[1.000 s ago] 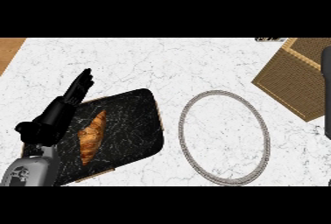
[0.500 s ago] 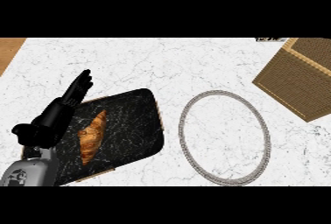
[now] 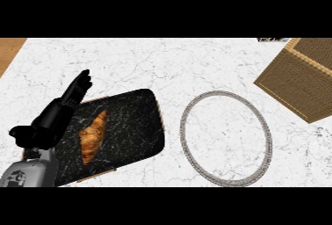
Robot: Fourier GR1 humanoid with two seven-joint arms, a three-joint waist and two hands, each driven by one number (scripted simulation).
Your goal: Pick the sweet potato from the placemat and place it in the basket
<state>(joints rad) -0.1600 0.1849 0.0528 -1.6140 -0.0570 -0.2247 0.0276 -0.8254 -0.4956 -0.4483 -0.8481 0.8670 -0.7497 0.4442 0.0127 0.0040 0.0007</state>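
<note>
Plainly the reach is the step in hand: the left hand [image 3: 55,116] hangs with fingers straight and close together, holding nothing. The potato [image 3: 93,136] lies untouched on the mat [image 3: 139,127], just to the hand's right, below its fingertips. Next the hand likely needs to come across and curl round it. The basket [image 3: 225,138] lies well off to the right, beyond the mat.

Bright, even light; no glare; shadows barely visible.
</note>
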